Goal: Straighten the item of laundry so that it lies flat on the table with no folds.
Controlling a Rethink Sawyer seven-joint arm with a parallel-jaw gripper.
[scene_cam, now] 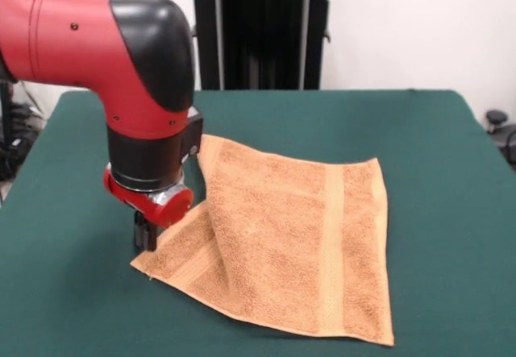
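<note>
— One towel (298, 244) is what you've got on the table (451, 172), orange-tan terry, sitting a little to the picture's right of centre on the green cloth. Where's your gripper?

— Your gripper (145, 236) is down at the towel's left-hand corner in the front view, the corner nearest the camera on that side. You can see the dark fingers reaching to the cloth right at that corner's edge.

— Has it got hold of the towel?

— You can't tell from here. The fingers show below the red wrist, closed together, but whether cloth is pinched between them doesn't show.

— Is the towel flat?

— Not all of it. Your right-hand part lies smooth, with one pale woven band running from far edge to near edge. On the left, a flap is folded across, making a diagonal ridge from behind the arm down toward the near edge. A second band shows on the lower layer by the gripper.
</note>
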